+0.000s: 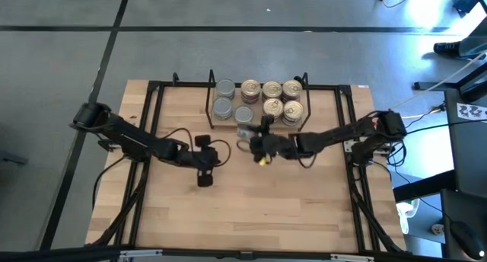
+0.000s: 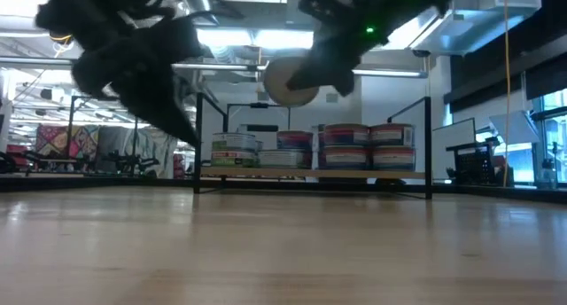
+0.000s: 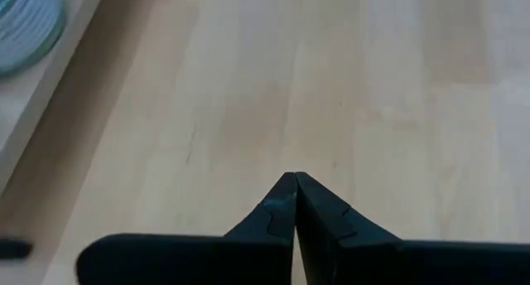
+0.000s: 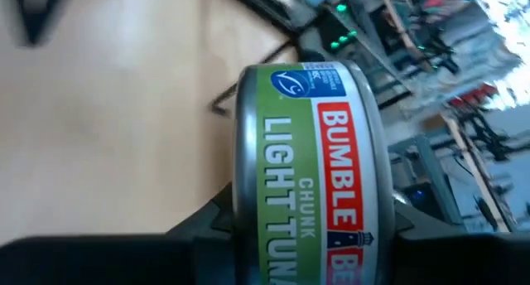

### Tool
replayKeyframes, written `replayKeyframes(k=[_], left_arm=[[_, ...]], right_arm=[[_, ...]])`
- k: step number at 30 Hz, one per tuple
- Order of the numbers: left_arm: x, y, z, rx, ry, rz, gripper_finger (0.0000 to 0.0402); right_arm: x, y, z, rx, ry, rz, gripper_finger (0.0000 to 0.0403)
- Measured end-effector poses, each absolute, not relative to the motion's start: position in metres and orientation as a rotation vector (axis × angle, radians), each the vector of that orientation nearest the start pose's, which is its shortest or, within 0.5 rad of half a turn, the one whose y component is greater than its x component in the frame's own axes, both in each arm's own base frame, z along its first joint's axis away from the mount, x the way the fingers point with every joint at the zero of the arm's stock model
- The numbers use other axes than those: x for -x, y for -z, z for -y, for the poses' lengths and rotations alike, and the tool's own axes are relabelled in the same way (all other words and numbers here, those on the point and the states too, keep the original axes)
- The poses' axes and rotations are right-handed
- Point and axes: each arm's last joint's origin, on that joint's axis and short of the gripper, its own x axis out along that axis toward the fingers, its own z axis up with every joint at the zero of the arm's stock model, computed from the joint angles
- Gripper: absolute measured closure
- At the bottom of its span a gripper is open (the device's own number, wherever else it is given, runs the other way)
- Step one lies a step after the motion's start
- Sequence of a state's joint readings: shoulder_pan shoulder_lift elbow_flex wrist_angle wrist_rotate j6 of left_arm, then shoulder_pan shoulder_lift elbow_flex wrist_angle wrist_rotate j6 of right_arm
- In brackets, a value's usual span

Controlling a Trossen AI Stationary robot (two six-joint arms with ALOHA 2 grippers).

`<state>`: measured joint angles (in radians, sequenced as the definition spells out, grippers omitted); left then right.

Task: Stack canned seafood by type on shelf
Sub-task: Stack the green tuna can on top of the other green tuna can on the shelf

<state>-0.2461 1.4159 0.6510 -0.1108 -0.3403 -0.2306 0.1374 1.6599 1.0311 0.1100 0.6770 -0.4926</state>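
The shelf [image 1: 210, 102] stands at the table's far middle with several tins of canned seafood [image 1: 262, 100] on its board [image 2: 310, 174], stacked in short piles [image 2: 345, 145]. My right gripper [image 1: 251, 140] is just in front of the shelf, shut on one tin [image 4: 310, 152] with a green Bumble Bee tuna label. That tin hangs well above the table [image 2: 291, 82]. My left gripper [image 1: 204, 178] is shut on nothing, left of the right one, above bare wood [image 3: 296, 179]. My right gripper pinches the tin between its two fingers [image 4: 207, 223], one on each flat end [image 4: 238, 185], so the labelled side wall faces the wrist camera. The fingers come from the table's right side, slanting a little down. The tin is turned on edge, lifted clear of table and shelf.
Black frame rails [image 1: 152, 140] run along both sides of the table, with cables beside the arms. Open wood [image 1: 251, 209] lies between the grippers and the near edge.
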Motion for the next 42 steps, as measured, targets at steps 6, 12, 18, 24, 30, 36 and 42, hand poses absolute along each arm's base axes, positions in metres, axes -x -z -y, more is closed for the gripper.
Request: replayKeyframes(k=[6, 12, 18, 24, 30, 36, 42], left_arm=[[-0.227, -0.156, 0.056, 0.034, -0.199, -0.751, 0.0398], [-0.215, -0.150, 0.054, 0.052, -0.204, -0.738, 0.0400], [-0.216, -0.151, 0.054, 0.060, -0.208, -0.724, 0.0395], [-0.215, -0.150, 0.054, 0.059, -0.210, -0.733, 0.0394], [-0.215, -0.150, 0.054, 0.059, -0.210, -0.734, 0.0394], [-0.216, -0.151, 0.054, 0.061, -0.209, -0.729, 0.0394], [-0.216, -0.151, 0.054, 0.064, -0.211, -0.728, 0.0394]], right_arm=[[-0.367, -0.230, 0.015, 0.628, 0.482, -0.612, 0.0272], [-0.379, -0.207, 0.055, 0.587, 0.540, -0.631, 0.0272], [-0.383, -0.184, 0.084, 0.559, 0.556, -0.674, 0.0271], [-0.386, -0.176, 0.090, 0.552, 0.568, -0.664, 0.0263], [-0.386, -0.176, 0.090, 0.561, 0.566, -0.667, 0.0266], [-0.388, -0.176, 0.088, 0.532, 0.503, -0.644, 0.0217], [-0.386, -0.173, 0.087, 0.446, 0.525, -0.642, 0.0158]])
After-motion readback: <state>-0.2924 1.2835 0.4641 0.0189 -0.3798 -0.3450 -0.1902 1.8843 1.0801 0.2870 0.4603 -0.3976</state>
